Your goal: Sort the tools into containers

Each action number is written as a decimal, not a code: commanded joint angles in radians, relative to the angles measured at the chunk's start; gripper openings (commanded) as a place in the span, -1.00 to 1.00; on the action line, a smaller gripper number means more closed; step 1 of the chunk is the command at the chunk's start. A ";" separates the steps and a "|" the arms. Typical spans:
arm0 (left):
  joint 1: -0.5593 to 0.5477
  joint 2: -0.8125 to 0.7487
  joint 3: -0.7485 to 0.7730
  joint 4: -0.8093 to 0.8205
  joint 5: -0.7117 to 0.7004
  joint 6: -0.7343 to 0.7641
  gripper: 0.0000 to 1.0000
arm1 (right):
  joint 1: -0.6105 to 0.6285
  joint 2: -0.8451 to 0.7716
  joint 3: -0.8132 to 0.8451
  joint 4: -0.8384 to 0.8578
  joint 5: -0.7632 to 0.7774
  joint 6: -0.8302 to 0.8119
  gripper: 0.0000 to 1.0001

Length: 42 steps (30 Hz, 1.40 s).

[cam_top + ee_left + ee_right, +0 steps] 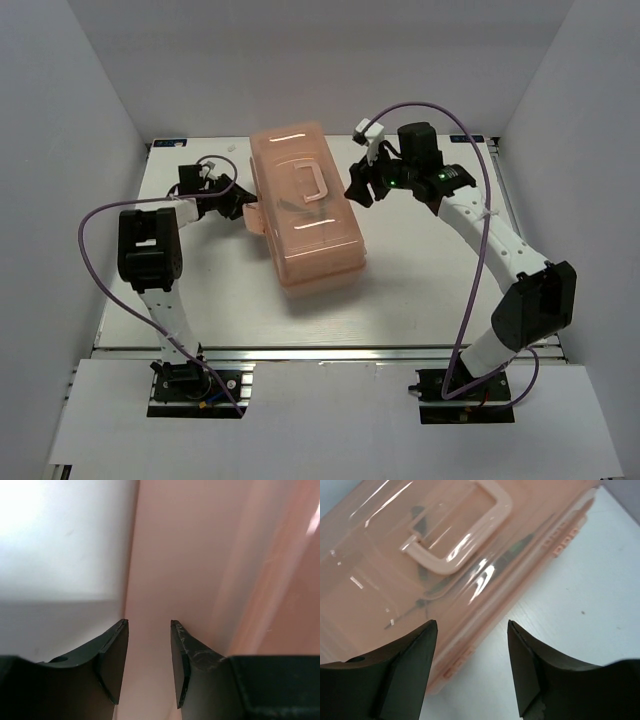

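From above, you see the closed pink toolbox [305, 215] lying askew on the table [420, 290], with your left gripper [243, 212] at its left side and your right gripper [360, 188] at its right. Left wrist: jaws slightly parted, holding nothing, pink wall just ahead. Right wrist: jaws wide apart over the box's edge, and dark tools [518, 546] show blurrily under the lid near the handle [447, 569].

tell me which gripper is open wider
The right gripper: it gapes wide beside the toolbox, while the left gripper shows only a narrow gap.

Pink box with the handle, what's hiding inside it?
Through the closed lid of the pink box, a few dark, slim tools show under the handle. The cloudy plastic hides how many, and which compartments.
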 commanded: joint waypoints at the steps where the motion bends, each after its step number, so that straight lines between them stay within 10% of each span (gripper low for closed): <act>1: -0.037 -0.009 0.102 0.041 0.075 -0.040 -0.01 | -0.002 -0.078 -0.022 0.169 0.170 0.075 0.29; 13: -0.116 -0.099 0.285 -0.201 -0.076 -0.051 -0.11 | -0.024 -0.039 -0.015 0.257 0.199 0.188 0.30; 28: 0.043 -0.497 0.011 -0.436 -0.445 0.101 0.15 | -0.022 0.126 0.024 0.273 0.231 0.486 0.79; 34: 0.043 -0.613 -0.229 -0.366 -0.437 0.084 -0.49 | -0.012 0.186 0.064 0.285 0.201 0.535 0.79; 42: 0.028 -0.574 -0.387 -0.223 -0.316 0.066 -0.64 | 0.002 0.204 0.039 0.283 0.206 0.557 0.78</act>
